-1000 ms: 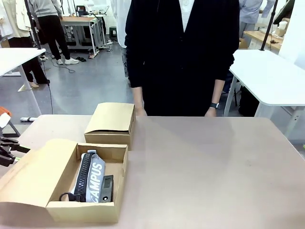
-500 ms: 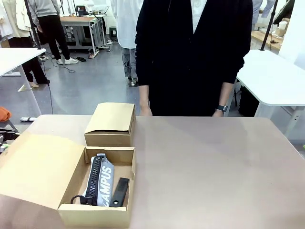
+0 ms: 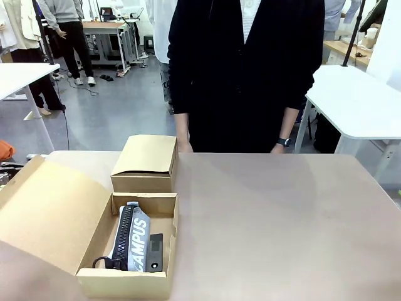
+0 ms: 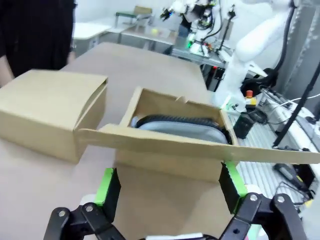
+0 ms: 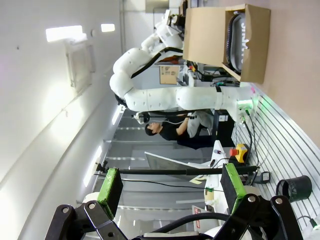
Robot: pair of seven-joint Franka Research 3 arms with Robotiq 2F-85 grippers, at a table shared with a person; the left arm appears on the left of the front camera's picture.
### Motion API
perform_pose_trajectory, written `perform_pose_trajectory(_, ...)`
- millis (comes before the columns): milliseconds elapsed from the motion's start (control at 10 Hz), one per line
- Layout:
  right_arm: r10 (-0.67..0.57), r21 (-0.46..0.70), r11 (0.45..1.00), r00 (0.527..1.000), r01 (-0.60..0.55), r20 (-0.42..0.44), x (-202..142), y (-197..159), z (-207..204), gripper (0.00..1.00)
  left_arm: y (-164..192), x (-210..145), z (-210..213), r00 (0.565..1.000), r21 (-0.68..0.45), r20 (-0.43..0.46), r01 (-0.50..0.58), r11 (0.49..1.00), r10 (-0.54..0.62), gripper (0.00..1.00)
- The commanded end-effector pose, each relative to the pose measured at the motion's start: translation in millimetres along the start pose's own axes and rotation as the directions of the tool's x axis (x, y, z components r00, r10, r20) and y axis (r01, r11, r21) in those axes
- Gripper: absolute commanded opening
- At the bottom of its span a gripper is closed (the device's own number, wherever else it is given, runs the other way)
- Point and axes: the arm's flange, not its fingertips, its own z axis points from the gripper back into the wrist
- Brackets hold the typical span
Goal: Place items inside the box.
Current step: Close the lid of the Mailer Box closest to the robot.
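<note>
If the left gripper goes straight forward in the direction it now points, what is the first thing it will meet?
Most likely the raised lid flap of the open box. It crosses the left wrist view just beyond the left gripper, whose jaws stand open. The grey pouch lies behind it. Depth is hard to judge here.

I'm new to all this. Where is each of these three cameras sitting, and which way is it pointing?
Front view: fixed on the robot's side, facing across the table at the person; an open box lies near left.
Left wrist view: on the left arm, looking along the open left gripper at that box.
Right wrist view: on the right arm, rolled sideways, looking past the open right gripper into the room.
Shared: all three see the box holding the grey pouch.
</note>
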Motion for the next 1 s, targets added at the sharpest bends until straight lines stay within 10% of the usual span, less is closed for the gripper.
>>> perform_pose_trajectory(0,0.027,0.016,1.000,1.000,-0.027,0.005,-0.2,1.3,1.8,1.00,-24.7,21.0,-25.6,0.994,-0.071,0.106,0.045,0.996,-0.037,1.00)
perform_pose_trajectory(400,0.027,0.016,1.000,1.000,-0.027,0.005,-0.2,1.3,1.8,1.00,-61.4,36.9,-127.9,0.990,-0.322,0.124,-0.025,0.947,0.068,1.00)
perform_pose_trajectory(900,0.027,0.016,1.000,1.000,-0.027,0.005,-0.2,1.3,1.8,1.00,-97.8,-7.1,-221.0,0.998,-0.219,-0.039,0.044,0.975,-0.054,1.00)
